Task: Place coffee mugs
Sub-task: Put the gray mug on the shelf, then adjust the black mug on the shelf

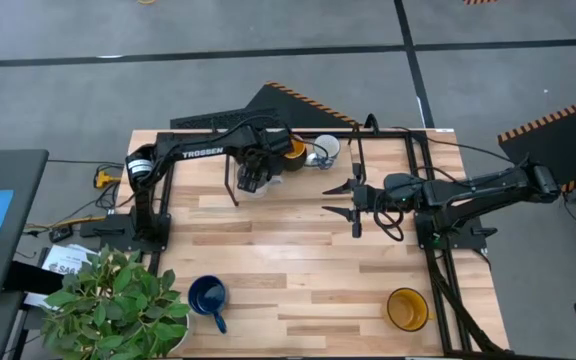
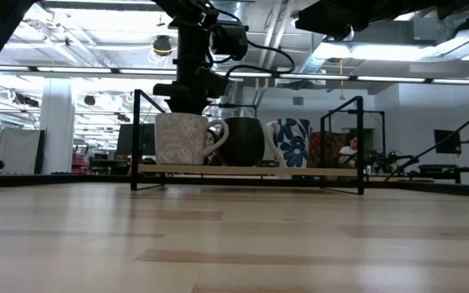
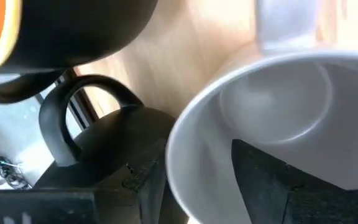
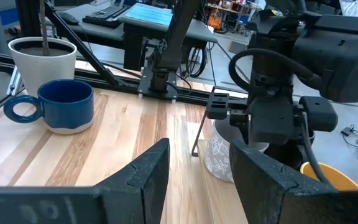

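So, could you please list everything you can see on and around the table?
Pale grey patterned ceramic mug: one, on the rack, under the left gripper.
Black ceramic mug with orange inside: one, rack.
White ceramic mug with blue flowers: one, rack.
Dark blue ceramic mug: one, beside the plant.
Yellow ceramic mug: one, table's right side.
Black metal rack: one.
Green leafy potted plant: one, left corner.
Left gripper: at the grey mug.
Right gripper: mid-table, jaws open, empty.
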